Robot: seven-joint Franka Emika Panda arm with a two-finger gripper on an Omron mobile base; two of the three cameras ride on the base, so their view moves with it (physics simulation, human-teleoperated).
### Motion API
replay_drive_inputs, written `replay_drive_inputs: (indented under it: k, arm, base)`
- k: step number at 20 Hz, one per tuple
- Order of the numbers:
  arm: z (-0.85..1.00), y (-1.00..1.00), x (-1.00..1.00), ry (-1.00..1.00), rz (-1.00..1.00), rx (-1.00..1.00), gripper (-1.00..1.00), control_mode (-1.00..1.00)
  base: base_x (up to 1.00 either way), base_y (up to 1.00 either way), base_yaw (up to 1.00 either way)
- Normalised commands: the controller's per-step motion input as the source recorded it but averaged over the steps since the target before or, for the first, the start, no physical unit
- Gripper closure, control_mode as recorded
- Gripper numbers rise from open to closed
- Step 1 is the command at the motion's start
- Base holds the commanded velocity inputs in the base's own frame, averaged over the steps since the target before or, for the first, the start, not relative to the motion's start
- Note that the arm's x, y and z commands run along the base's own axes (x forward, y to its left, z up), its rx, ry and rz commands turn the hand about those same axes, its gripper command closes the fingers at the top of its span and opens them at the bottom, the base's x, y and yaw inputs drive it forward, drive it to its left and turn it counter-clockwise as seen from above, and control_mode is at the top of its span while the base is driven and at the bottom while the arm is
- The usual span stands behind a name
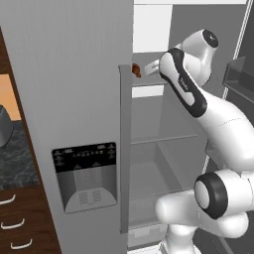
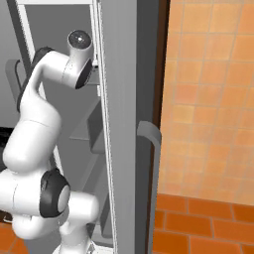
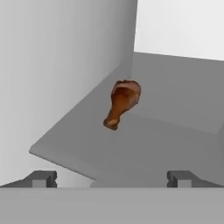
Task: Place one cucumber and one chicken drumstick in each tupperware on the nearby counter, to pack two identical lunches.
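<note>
Fingers (image 3: 112,178) spread wide, empty; chicken drumstick (image 3: 121,104) ahead on fridge shelf (image 3: 175,131).

One chicken drumstick (image 3: 122,103) lies on one fridge shelf (image 3: 166,144); three drawer handles (image 1: 12,224) show.

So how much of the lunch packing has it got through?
Nothing looks packed yet. The arm reaches into the open fridge, and its open pincer faces a drumstick lying on a shelf, not yet gripped. Grabbing it, fetching the other food and filling both tubs is all left.
</note>
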Motion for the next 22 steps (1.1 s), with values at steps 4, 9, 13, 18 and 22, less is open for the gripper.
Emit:
replay_drive_inputs:
  k: [4, 9, 13, 18, 22]
  arm:
    - [-0.12, 0.0, 0.77, 0.0, 0.0, 0.0, -1.0, -1.0]
    - [-0.13, 0.1, 0.62, 0.0, 0.0, 0.0, -1.0, -1.0]
    - [-0.12, 0.13, 0.53, 0.0, 0.0, 0.0, -1.0, -1.0]
    - [-0.2, 0.01, 0.61, 0.0, 0.02, 0.0, -1.0, -1.0]
    - [-0.22, 0.12, 0.51, 0.0, 0.02, -0.01, -1.0, -1.0]
  base:
    - [0.0, 0.0, 0.0]
    - [0.0, 0.0, 0.0]
    - [0.0, 0.0, 0.0]
    - [0.0, 0.0, 0.0]
    - [0.0, 0.0, 0.0]
